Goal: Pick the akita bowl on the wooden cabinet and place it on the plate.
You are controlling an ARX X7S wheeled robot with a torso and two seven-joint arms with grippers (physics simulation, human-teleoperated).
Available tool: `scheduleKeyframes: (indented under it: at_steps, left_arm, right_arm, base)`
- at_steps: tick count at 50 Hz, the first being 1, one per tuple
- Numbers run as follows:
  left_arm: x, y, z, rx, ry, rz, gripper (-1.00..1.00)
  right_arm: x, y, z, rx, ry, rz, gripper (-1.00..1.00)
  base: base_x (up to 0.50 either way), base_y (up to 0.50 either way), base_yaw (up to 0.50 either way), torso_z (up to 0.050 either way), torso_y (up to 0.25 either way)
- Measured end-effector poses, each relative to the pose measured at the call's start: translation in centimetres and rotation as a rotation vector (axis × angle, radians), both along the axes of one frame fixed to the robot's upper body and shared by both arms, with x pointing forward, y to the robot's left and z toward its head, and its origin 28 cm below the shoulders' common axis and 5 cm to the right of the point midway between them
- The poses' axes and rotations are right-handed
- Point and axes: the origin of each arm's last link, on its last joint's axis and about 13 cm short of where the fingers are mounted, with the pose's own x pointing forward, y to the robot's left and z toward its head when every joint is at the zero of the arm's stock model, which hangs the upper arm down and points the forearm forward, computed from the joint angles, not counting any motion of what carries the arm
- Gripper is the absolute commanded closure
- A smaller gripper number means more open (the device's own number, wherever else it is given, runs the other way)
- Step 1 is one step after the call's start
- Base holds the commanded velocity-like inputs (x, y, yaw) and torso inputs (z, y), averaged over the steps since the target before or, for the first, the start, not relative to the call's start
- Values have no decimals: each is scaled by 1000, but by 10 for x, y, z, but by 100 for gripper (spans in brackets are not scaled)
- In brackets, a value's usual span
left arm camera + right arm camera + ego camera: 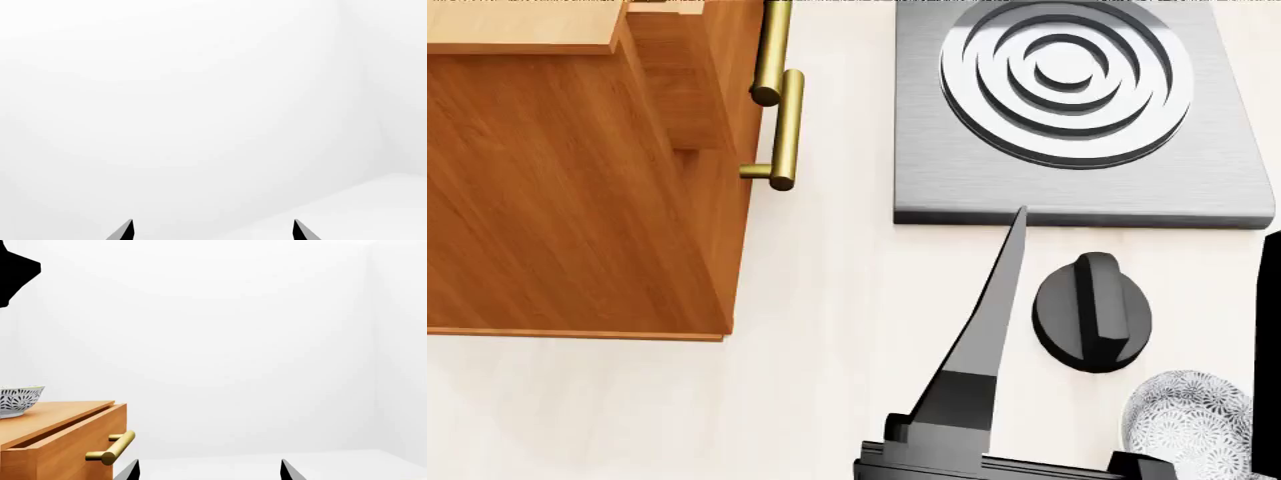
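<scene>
The bowl (19, 399), white with a dark blue leaf pattern, sits on top of the cabinet (63, 440) in the right wrist view, well back from the brass handle (115, 448). The right gripper (210, 471) faces a blank white wall, its two dark fingertips (130, 471) set wide apart with nothing between them. The left gripper (213, 231) likewise stands open, tips apart, facing only white walls. In the head view the cabinet (574, 190) fills the 10 o'clock area, its handles (781, 120) along its right edge. A steel burner plate (1081, 110) with concentric rings lies at 1 o'clock, a black knob (1092, 312) at 4 o'clock, and a patterned white dish (1190, 425), cut by the frame, at 5 o'clock. A long black finger (988, 330) reaches up from 6 o'clock toward the burner.
</scene>
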Motion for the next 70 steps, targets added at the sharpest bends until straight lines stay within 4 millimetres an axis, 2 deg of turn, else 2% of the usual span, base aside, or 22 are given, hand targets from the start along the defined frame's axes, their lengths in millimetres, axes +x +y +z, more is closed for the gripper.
scheduleKeyframes:
  at_steps: [15,24,46,70]
  left_arm:
    - [-1,-1,12,-1,-1,13,-100]
    - [16,-6,23,21,83,74,-100]
    - [54,-8,48,25,246,99,-100]
    - [81,-1,74,-32,367,152,-100]
  right_arm:
    - [1,1,-1,-1,4,2,-100]
    - [1,0,0,2,4,1,-100]
    - [1,-1,0,5,10,-4,-100]
    - [-1,-2,2,11,10,-12,-100]
  base:
    - [0,0,0,0,0]
    - [0,0,0,0,0]
    - [0,0,0,0,0]
    - [0,0,0,0,0]
